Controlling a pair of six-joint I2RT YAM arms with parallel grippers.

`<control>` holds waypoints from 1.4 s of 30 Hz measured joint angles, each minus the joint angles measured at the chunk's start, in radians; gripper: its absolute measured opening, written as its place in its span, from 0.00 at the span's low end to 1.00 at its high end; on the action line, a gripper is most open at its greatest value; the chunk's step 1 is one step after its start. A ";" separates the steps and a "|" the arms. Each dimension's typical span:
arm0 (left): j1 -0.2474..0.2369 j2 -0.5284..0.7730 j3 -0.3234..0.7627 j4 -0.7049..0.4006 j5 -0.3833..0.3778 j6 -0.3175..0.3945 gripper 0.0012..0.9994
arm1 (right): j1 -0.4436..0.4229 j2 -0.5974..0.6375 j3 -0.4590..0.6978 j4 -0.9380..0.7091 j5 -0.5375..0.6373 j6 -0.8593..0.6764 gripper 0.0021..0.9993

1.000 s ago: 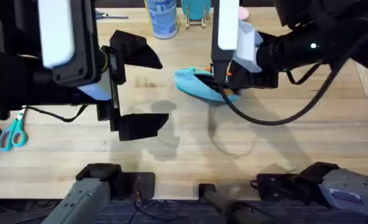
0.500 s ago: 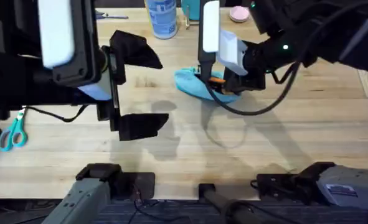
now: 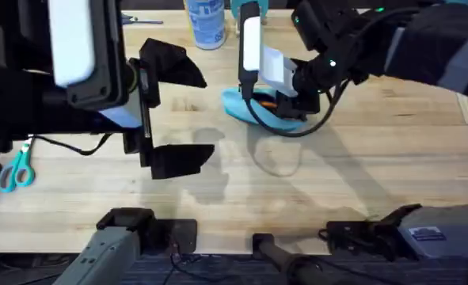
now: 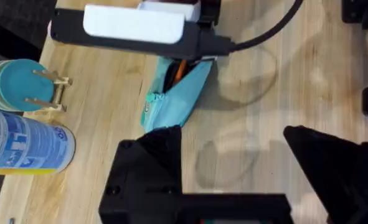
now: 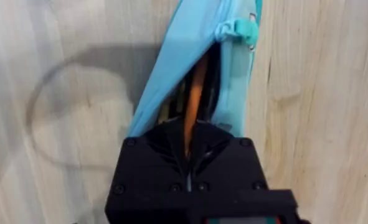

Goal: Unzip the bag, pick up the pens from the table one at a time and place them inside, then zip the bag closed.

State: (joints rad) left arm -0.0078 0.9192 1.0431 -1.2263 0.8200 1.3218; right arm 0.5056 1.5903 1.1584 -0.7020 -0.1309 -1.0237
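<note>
We see the turquoise pencil pouch (image 3: 257,112) lying on the wooden counter (image 3: 360,166) toward the far middle, its zipper already open so the mouth gapes. The right gripper (image 5: 190,144) sits at that opening with its jaws pressed together on an orange pen (image 5: 195,99), the pen's shaft running lengthwise down into the pouch alongside a few darker pens already inside. Holding the pen in line with the pouch makes sense to us: the slot is narrow, and only a lengthwise feed lets it slide in. The zipper pull tab (image 5: 240,28) rests at the far end of the opening, clear of the pen's path.

The left gripper (image 3: 170,111) hovers well apart from the pouch on the left side, jaws spread wide and holding nothing; we judge it is kept out of the way, ready to steady the fabric for zipping.

Beyond the pouch stand a blue-and-white canister (image 3: 205,20) and a small rack of teal discs (image 4: 12,84); scissors (image 3: 16,170) lie near the left edge.
</note>
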 joint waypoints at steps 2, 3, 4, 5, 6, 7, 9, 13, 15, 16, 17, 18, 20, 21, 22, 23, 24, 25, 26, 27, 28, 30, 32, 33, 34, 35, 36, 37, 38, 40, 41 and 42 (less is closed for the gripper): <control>0.000 0.000 0.000 0.000 0.000 0.000 0.99 | 0.000 0.017 0.000 0.019 -0.001 0.003 0.03; 0.000 0.000 0.000 0.000 0.000 0.000 0.99 | 0.000 0.026 0.000 0.025 -0.001 0.003 0.03; 0.000 0.000 0.000 0.000 0.000 0.000 0.99 | 0.000 0.036 0.000 0.032 -0.001 0.007 0.03; 0.000 0.000 0.000 0.000 0.000 0.000 0.99 | 0.000 0.047 0.000 0.043 -0.001 0.015 0.03; 0.000 0.000 0.000 0.000 0.000 0.000 0.99 | 0.000 0.057 0.000 0.053 0.000 0.026 0.03; 0.000 0.000 0.000 0.000 0.000 0.000 0.99 | 0.000 0.066 0.000 0.064 0.000 0.037 0.03; 0.000 0.000 0.000 0.000 0.000 0.000 0.99 | 0.000 0.076 0.000 0.074 0.002 0.060 0.19; 0.000 0.000 0.000 0.000 0.000 0.000 0.99 | -0.002 0.077 0.000 0.074 0.004 0.081 0.77; 0.000 0.000 0.000 0.000 0.000 0.000 0.99 | -0.001 0.077 0.000 0.073 0.004 0.085 0.98; 0.000 0.000 0.000 0.000 0.000 0.000 0.99 | -0.001 0.077 0.000 0.073 0.004 0.088 0.99; 0.000 0.000 0.000 0.000 0.000 0.000 0.99 | -0.001 0.077 0.000 0.073 0.004 0.089 1.00; 0.000 0.000 0.000 0.000 0.000 0.000 0.99 | -0.001 0.076 0.000 0.073 0.004 0.090 1.00; 0.000 0.000 0.000 0.000 0.000 0.000 0.99 | -0.001 0.072 0.000 0.072 0.003 0.090 1.00; 0.000 0.000 0.000 0.000 0.000 0.000 0.99 | -0.001 0.070 0.000 0.072 0.004 0.093 1.00; 0.000 0.000 0.000 0.000 0.000 0.000 0.99 | -0.001 0.068 0.000 0.071 0.003 0.093 1.00; 0.000 0.000 0.000 0.000 0.000 0.000 0.99 | -0.001 0.067 0.000 0.071 0.003 0.094 1.00; 0.000 0.000 0.000 0.000 0.000 0.000 0.99 | -0.001 0.066 0.000 0.071 0.003 0.096 1.00; 0.000 0.000 0.000 0.000 0.000 0.000 0.99 | -0.001 0.065 0.000 0.071 0.003 0.097 1.00; 0.000 0.000 0.000 0.000 0.000 0.000 0.99 | -0.001 0.065 0.000 0.072 0.003 0.098 1.00; 0.000 0.000 0.000 0.000 0.000 0.000 0.99 | -0.001 0.065 0.000 0.072 0.003 0.101 1.00; 0.000 0.000 0.000 0.000 0.000 0.000 0.99 | -0.001 0.064 0.000 0.073 0.003 0.104 1.00; 0.000 0.000 0.000 0.000 0.000 0.000 0.99 | -0.001 0.061 0.000 0.075 0.004 0.113 1.00; 0.000 0.000 0.000 0.000 0.000 0.000 0.99 | -0.001 0.055 0.000 0.080 0.004 0.135 1.00; 0.000 0.000 0.000 0.000 0.000 0.000 0.99 | -0.001 0.052 0.000 0.083 0.003 0.150 1.00; 0.000 0.000 0.000 0.000 0.000 0.000 0.99 | -0.002 0.046 0.001 0.086 0.003 0.166 1.00; 0.000 0.000 0.000 0.000 0.000 0.000 0.99 | -0.003 0.040 0.002 0.087 0.003 0.184 1.00; 0.000 0.000 0.000 0.000 0.000 0.000 0.99 | -0.005 0.034 0.005 0.089 0.003 0.202 1.00; 0.000 0.000 0.000 0.000 0.000 0.000 0.99 | -0.007 0.026 0.008 0.090 0.003 0.220 1.00; 0.000 0.000 0.000 0.000 0.000 0.000 0.99 | -0.010 0.017 0.011 0.090 0.003 0.238 1.00; 0.000 0.000 0.000 0.000 0.000 0.000 0.99 | -0.017 -0.001 0.020 0.097 0.003 0.274 1.00; 0.000 0.000 0.000 0.000 0.000 0.000 0.99 | -0.020 -0.011 0.027 0.100 0.003 0.297 1.00; 0.000 0.000 0.000 0.000 0.000 0.000 0.99 | -0.023 -0.020 0.031 0.101 0.003 0.318 1.00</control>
State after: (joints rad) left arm -0.0078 0.9192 1.0431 -1.2263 0.8200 1.3219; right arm 0.4824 1.5703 1.1897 -0.6005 -0.1280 -0.7060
